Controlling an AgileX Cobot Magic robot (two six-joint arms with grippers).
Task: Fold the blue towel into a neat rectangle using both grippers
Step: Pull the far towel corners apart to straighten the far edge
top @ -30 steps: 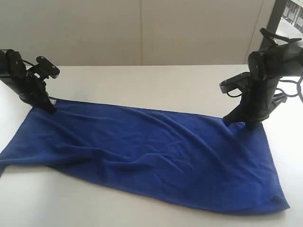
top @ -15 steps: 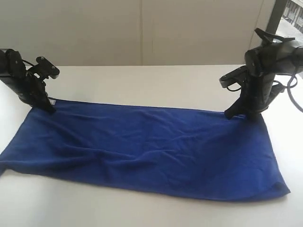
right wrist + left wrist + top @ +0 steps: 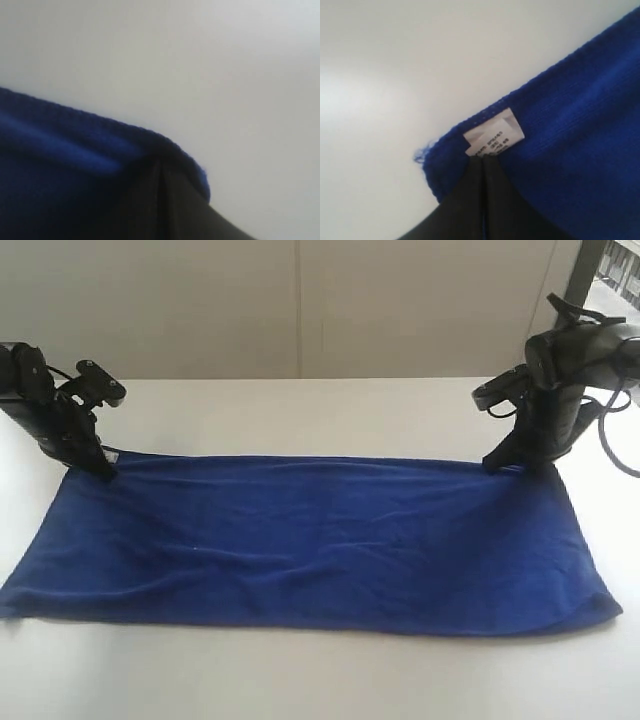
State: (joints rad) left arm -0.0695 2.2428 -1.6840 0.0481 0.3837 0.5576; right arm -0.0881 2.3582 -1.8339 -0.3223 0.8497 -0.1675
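Blue towel: the blue towel (image 3: 300, 540) is lying spread out on the white table (image 3: 300, 410) as a long, wide band running from one arm to the other. Its far edge is stretching almost straight between the two hands, and soft wrinkles are running along its middle.

Left hand: the left hand (image 3: 103, 468) is reaching down to the towel's far corner on the left of the exterior view. Its fingers are pressing together and clamping that corner.

Left wrist view: the black tips of the left hand (image 3: 482, 172) are nearly closed, pinching the towel (image 3: 580, 125) just below a small white tag (image 3: 494, 135) sewn at the hem. A frayed tuft (image 3: 422, 156) is sticking out at the corner, over the bare table (image 3: 395, 75).

Right hand: the right hand (image 3: 508, 462) is pointing down at the far corner on the right, fingers closing tight on the cloth.

Right wrist view: the right hand (image 3: 161, 172) is gripping the rounded corner of the towel (image 3: 60, 175), blurred here, with pale table (image 3: 210, 60) showing beyond.

Near edge: it is resting flat on the table, well apart from both hands, with the right end slightly bunching.
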